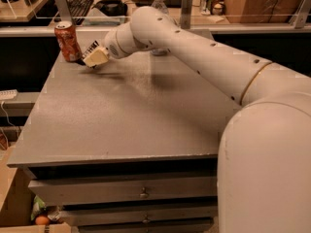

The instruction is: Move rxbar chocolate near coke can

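Note:
The coke can (pixel 67 41) stands upright at the far left corner of the grey table (pixel 126 120). My gripper (pixel 92 57) is just to the right of the can, low over the tabletop, and it is opening around the rxbar chocolate (pixel 89 51), a thin black wrapper with white lettering. The bar sticks out of the gripper toward the can and ends close beside the can's lower right side. Most of the bar is hidden by the gripper.
A clear water bottle (pixel 158 4) stands at the table's far edge, partly behind my arm. A shelf behind the table holds a keyboard (pixel 80 5) and other items. Drawers (pixel 141 193) sit under the tabletop. My white arm covers the right side.

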Robot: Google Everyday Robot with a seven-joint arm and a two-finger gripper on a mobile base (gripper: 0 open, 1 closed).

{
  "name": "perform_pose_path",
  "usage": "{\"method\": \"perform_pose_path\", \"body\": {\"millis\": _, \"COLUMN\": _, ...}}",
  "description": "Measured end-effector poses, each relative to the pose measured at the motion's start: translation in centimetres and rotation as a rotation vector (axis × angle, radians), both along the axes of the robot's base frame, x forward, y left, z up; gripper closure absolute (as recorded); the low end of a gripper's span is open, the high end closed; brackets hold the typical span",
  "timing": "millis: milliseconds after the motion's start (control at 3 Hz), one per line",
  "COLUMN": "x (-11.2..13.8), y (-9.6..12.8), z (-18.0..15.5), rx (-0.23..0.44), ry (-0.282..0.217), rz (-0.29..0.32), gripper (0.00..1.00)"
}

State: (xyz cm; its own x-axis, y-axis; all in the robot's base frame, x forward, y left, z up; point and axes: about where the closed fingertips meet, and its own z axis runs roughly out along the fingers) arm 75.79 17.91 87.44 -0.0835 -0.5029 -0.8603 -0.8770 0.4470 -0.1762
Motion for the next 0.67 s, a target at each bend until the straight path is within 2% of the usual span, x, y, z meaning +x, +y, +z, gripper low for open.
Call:
{"method": "perform_pose_path", "body": {"millis": 333, "x": 1.55, "y": 0.44, "z": -0.52, "rx": 0.013, "ry": 0.013, "rz": -0.026, "gripper": 0.52}}
{"method": "perform_pose_path", "body": {"millis": 667, "x": 2.21, "y": 0.9, "z": -0.64, "rx": 0.031, "ry": 0.024, "rz": -0.031, "gripper": 0.21}}
